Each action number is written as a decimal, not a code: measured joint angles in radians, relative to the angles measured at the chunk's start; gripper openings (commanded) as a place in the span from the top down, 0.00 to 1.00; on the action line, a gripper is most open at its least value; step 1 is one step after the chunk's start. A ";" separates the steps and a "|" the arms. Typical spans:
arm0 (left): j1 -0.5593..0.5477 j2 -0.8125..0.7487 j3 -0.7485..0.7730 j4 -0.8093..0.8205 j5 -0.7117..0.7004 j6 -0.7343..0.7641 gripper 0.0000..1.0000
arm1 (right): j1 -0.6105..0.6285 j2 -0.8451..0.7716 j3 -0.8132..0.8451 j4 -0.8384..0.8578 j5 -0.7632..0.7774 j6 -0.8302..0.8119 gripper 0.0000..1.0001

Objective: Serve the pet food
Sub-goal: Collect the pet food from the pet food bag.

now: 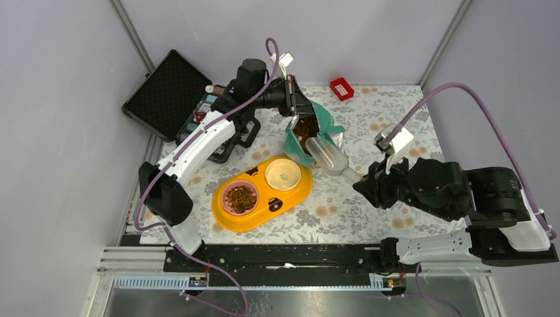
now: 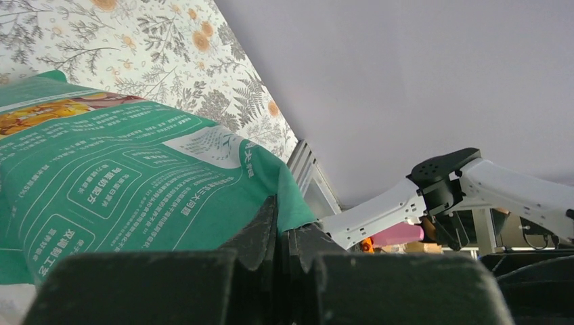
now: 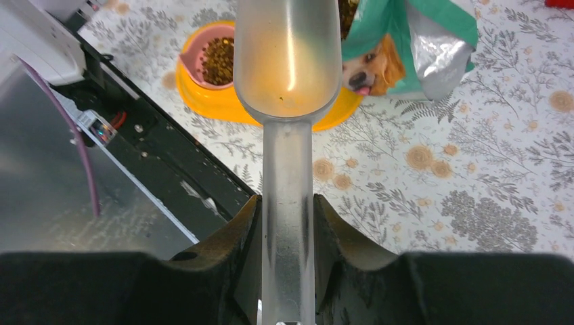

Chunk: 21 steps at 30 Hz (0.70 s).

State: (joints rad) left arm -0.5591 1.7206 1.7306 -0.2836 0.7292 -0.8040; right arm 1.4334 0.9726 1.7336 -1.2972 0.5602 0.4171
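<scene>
The teal-and-white pouch [image 1: 310,135] stands open at mid table, brown kibble [image 1: 305,127] showing inside. My left gripper [image 1: 295,99] is shut on the pouch's rim; in the left wrist view the teal edge [image 2: 291,196] is pinched between the jaws [image 2: 292,230]. My right gripper [image 1: 364,182] is shut on the handle of a clear plastic scoop [image 1: 328,157], whose bowl [image 3: 287,57] looks empty and hovers at the pouch's open mouth. The orange double feeder [image 1: 261,193] holds kibble in its pink bowl [image 1: 240,197]; its white bowl [image 1: 282,175] is empty.
An open black case [image 1: 166,92] with small items sits at the far left. A small red box [image 1: 341,88] lies at the back of the floral mat. A black rail [image 1: 284,254] runs along the near edge.
</scene>
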 measured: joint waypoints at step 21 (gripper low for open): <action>-0.134 -0.058 -0.096 -0.038 -0.014 0.072 1.00 | 0.000 0.147 -0.024 -0.142 0.074 0.423 1.00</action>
State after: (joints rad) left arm -0.6930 1.6630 1.6344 -0.3218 0.7147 -0.7322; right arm 1.4334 1.1198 1.7100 -1.4391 0.6346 0.8402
